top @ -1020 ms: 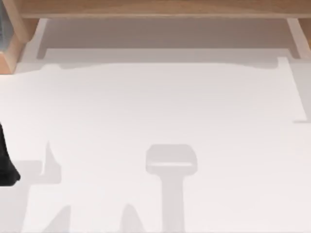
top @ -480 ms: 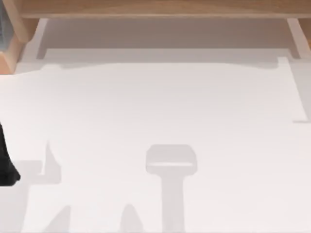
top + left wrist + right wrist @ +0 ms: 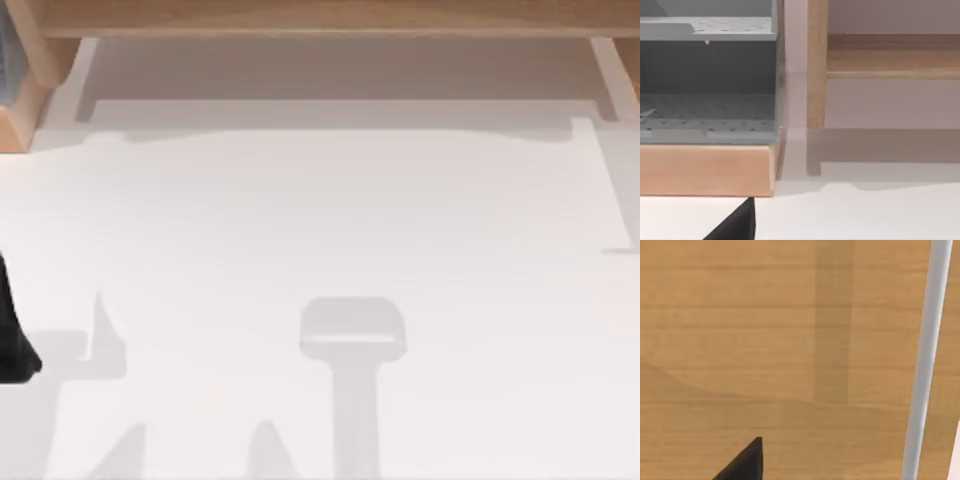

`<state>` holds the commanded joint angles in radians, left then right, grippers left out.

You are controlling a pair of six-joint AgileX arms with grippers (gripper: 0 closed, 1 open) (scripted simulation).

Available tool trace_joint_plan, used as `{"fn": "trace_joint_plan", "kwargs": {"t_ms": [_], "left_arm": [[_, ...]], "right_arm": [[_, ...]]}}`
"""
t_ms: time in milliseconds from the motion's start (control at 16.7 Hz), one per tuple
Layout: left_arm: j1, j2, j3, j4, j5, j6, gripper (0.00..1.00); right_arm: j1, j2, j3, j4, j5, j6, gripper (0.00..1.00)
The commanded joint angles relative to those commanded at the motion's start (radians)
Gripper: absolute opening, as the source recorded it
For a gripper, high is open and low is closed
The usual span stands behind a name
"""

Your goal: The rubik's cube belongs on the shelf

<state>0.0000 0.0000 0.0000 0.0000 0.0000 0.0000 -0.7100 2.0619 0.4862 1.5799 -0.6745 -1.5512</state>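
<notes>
The rubik's cube is out of view. The shelf [image 3: 320,18], a long light-brown board on pale uprights [image 3: 607,82], runs along the table's far edge. In the left wrist view its board [image 3: 890,57] lies beyond a wooden post [image 3: 816,65]. My left arm [image 3: 14,335] is a dark shape parked at the table's left edge, and a black tip of my left gripper [image 3: 735,226] shows low in its wrist view. A black tip of my right gripper [image 3: 742,462] hangs close over light-brown wood [image 3: 765,340], with a pale grey-white strip [image 3: 925,360] beside it.
A grey perforated box [image 3: 707,75] on a light wooden base [image 3: 705,170] stands at the far left corner [image 3: 15,90], next to the shelf's left end. Soft arm shadows lie on the white table [image 3: 320,220] near its front.
</notes>
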Motion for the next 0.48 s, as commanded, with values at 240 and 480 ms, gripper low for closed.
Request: {"fn": "trace_joint_plan", "kwargs": {"t_ms": [240,480], "left_arm": [[0.0,0.0,0.0,0.0,0.0,0.0,1.0],[0.0,0.0,0.0,0.0,0.0,0.0,1.0]], "right_arm": [[-0.034,-0.012,-0.043,0.03,-0.034,0.001,1.0],[-0.049,-0.018,-0.062,0.044,-0.049,0.0,1.0]]}}
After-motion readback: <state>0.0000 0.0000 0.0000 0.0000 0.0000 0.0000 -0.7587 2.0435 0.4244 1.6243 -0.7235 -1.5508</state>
